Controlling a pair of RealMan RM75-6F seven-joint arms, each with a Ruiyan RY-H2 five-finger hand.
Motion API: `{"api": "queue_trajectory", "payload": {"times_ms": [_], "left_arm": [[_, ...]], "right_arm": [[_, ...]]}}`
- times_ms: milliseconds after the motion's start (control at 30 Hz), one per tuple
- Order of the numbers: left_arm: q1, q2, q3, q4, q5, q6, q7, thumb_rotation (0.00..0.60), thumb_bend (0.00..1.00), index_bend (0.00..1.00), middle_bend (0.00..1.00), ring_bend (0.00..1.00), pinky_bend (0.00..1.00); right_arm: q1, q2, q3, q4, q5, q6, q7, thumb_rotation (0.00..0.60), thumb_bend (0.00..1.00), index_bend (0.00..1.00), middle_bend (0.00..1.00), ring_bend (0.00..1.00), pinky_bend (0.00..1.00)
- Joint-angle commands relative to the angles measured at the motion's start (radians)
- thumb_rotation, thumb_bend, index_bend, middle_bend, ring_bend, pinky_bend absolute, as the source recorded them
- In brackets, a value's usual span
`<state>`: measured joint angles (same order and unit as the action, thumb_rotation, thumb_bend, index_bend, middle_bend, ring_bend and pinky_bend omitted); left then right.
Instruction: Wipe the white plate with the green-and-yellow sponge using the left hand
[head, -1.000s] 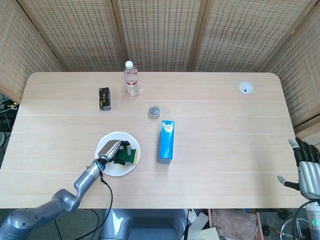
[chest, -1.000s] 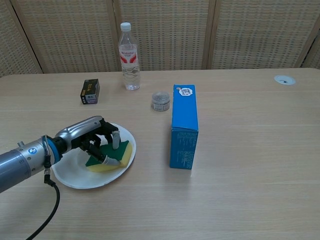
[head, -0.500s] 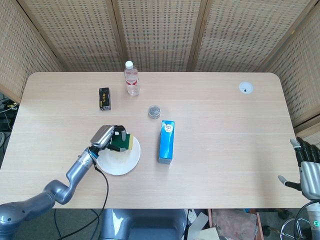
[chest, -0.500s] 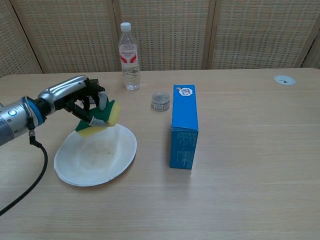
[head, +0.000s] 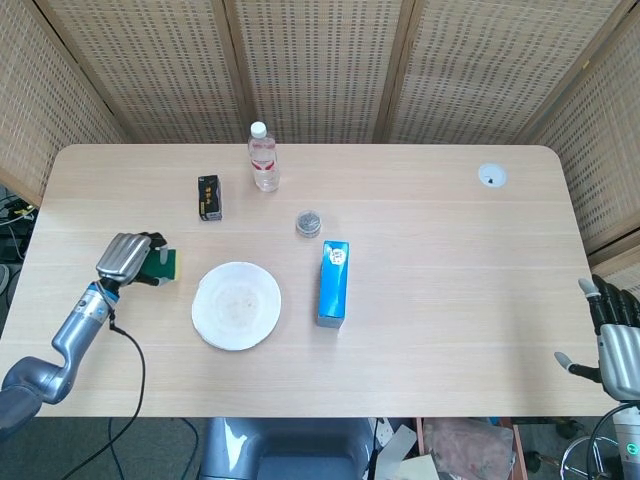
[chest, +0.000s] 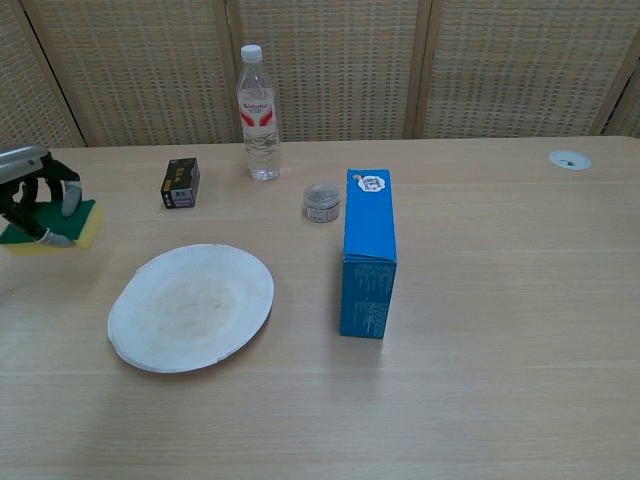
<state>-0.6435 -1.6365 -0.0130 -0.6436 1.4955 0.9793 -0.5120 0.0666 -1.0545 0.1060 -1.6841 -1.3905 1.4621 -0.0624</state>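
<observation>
The white plate (head: 236, 305) (chest: 190, 306) lies bare on the table, left of centre. My left hand (head: 127, 257) (chest: 28, 190) is well to the left of it and grips the green-and-yellow sponge (head: 163, 264) (chest: 55, 226), which hangs just above the tabletop or lies on it; I cannot tell which. In the chest view the hand is cut off by the left edge. My right hand (head: 617, 340) hangs past the table's right front corner, fingers spread, holding nothing.
A blue carton (head: 333, 283) (chest: 366, 252) lies on its side right of the plate. Behind are a small round tin (head: 308, 222), a clear water bottle (head: 263, 157) and a black box (head: 209, 196). A white grommet (head: 491, 176) sits at the far right.
My left hand lifted the sponge off the plate and carried it leftward, past the plate's rim to the table's left side. The right hand stayed put.
</observation>
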Motion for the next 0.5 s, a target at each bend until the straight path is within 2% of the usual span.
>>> {"api": "queue_trajectory", "payload": {"times_ms": [33,100,167,233,267,400,500], "left_arm": [[0.032,-0.014,0.033,0.068,0.008,-0.020,0.032,0.600,0.15,0.57,0.43,0.45,0.46],[0.041,-0.023,0.041,0.090,0.004,-0.045,0.030,0.600,0.11,0.45,0.35,0.38,0.39],[0.043,-0.025,0.046,0.100,0.002,-0.071,0.029,0.600,0.02,0.23,0.20,0.22,0.27],[0.042,-0.021,0.052,0.096,0.001,-0.100,0.029,0.600,0.00,0.06,0.07,0.08,0.18],[0.040,-0.015,0.054,0.087,0.001,-0.115,0.028,0.600,0.00,0.02,0.02,0.03,0.14],[0.039,0.034,0.049,0.006,-0.006,-0.126,0.044,0.600,0.00,0.00,0.00,0.00,0.04],[0.061,0.085,0.026,-0.073,-0.024,-0.069,0.101,0.600,0.00,0.00,0.00,0.00,0.00]], "right_arm": [[0.000,0.000,-0.001,-0.001,-0.001,0.001,-0.001,0.600,0.00,0.00,0.00,0.00,0.00],[-0.001,0.000,-0.001,-0.002,-0.003,0.002,-0.002,0.600,0.00,0.00,0.00,0.00,0.00],[-0.001,0.000,-0.002,-0.002,-0.004,0.002,-0.003,0.600,0.00,0.00,0.00,0.00,0.00],[-0.001,0.000,-0.002,-0.003,-0.005,0.003,-0.004,0.600,0.00,0.00,0.00,0.00,0.00],[-0.001,0.000,-0.002,-0.004,-0.006,0.003,-0.004,0.600,0.00,0.00,0.00,0.00,0.00],[-0.002,0.001,-0.004,-0.007,-0.013,0.007,-0.004,0.600,0.00,0.00,0.00,0.00,0.00],[-0.004,0.003,-0.005,-0.008,-0.018,0.012,-0.001,0.600,0.00,0.00,0.00,0.00,0.00]]}}
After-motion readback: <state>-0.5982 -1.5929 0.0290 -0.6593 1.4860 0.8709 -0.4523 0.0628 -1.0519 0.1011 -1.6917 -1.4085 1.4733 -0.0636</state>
